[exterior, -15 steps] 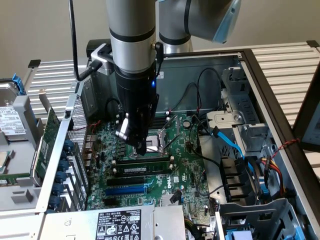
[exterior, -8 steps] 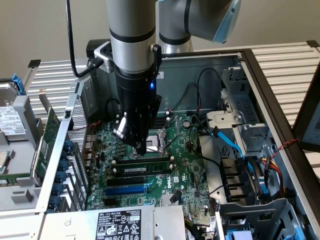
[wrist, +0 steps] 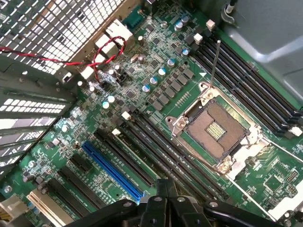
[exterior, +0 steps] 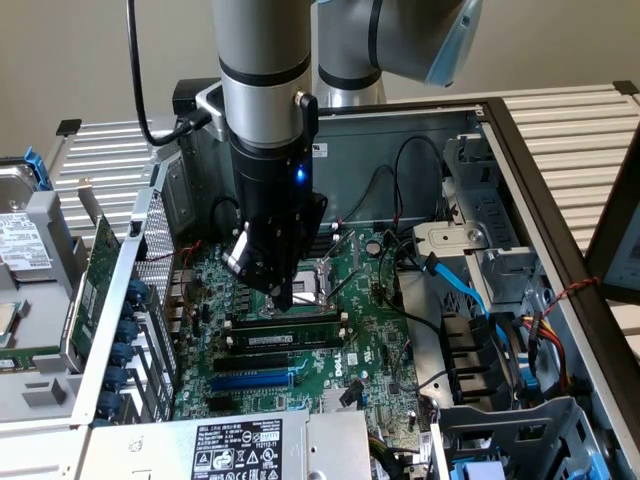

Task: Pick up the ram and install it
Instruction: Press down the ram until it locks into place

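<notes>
At the exterior view's left, a green expansion card [exterior: 100, 265] stands upright beside the perforated grey metal wall of the open computer case [exterior: 150, 240]; a hard drive [exterior: 22, 240] lies further left.

Toward the middle, the black tool [exterior: 283, 298] on the silver arm hangs low over the green motherboard [exterior: 375, 330], its fingers pressed together with nothing visibly between them. The tip sits just above, perhaps touching, an empty black memory slot; the ram, a long thin green stick with a white label, stands in the slot just in front of it. The stick looks seated, or nearly so.

My judgement: the placing is done and the step in hand is the pressing home, which calls for a straight push down along the stick's top edge, with the end latches watched.

Counted in the wrist view: one blue slot [wrist: 113, 171], one open silver processor socket [wrist: 220, 132], four long black slots [wrist: 246, 78] in the bank beyond it.

To the exterior view's right: a blue cable [exterior: 455, 280] and black drive bays [exterior: 480, 350].
</notes>
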`<state>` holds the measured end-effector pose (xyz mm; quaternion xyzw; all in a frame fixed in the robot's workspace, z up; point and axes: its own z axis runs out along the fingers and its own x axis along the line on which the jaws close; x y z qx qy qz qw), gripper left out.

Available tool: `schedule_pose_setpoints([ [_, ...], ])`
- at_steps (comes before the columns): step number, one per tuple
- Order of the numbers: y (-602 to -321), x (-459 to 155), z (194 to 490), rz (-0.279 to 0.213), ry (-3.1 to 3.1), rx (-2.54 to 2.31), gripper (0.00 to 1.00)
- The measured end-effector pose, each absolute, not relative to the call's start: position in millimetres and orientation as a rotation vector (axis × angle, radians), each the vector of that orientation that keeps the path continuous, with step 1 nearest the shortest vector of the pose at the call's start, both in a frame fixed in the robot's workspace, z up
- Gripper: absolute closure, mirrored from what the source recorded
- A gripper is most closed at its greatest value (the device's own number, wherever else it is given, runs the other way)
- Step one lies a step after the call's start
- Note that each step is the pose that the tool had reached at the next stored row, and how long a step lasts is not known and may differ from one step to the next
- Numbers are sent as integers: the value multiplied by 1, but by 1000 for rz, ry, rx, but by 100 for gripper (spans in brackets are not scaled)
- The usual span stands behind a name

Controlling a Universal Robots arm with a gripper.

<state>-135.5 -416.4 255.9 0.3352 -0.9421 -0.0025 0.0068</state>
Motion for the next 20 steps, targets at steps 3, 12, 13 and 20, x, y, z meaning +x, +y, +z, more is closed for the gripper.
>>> schedule_pose_setpoints([
  [3, -416, -136, 256, -8, -2972, 976, 89],
  [12, -416, -136, 255, -10, -3036, 757, 89],
  [13, -416, -136, 255, -10, -3042, 732, 89],
  [20, -416, -135, 255, -11, -3079, 560, 89],
])
